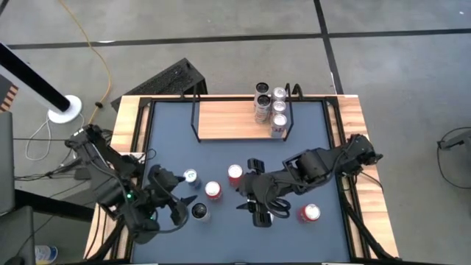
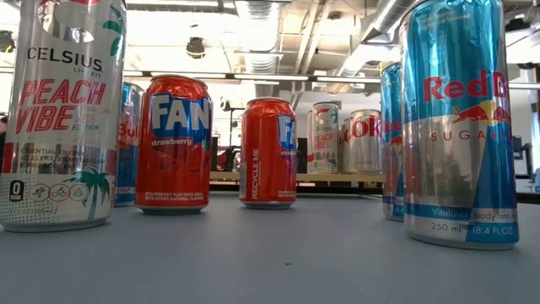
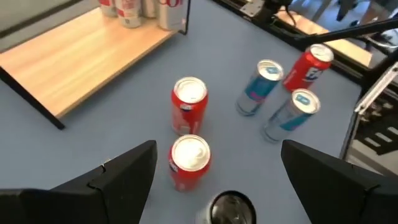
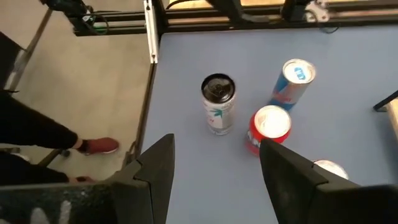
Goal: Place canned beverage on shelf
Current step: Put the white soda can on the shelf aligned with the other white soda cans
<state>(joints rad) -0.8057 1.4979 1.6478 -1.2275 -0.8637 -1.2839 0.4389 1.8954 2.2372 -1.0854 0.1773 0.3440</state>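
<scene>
Dark left fingers (image 3: 124, 180) spread wide, empty; right fingers (image 4: 292, 180) apart, holding nothing.

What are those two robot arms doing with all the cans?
They are putting drink cans on the small wooden shelf, where five cans already stand at one end. Right now neither arm holds anything. The left gripper and the right gripper hover with jaws open over loose cans on the table.

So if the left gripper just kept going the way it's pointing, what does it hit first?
Probably the nearer red can, which stands upright between the open fingers of the left gripper in the left wrist view. A second red can stands just beyond it. A dark-topped can sits lower; depth is uncertain.
</scene>
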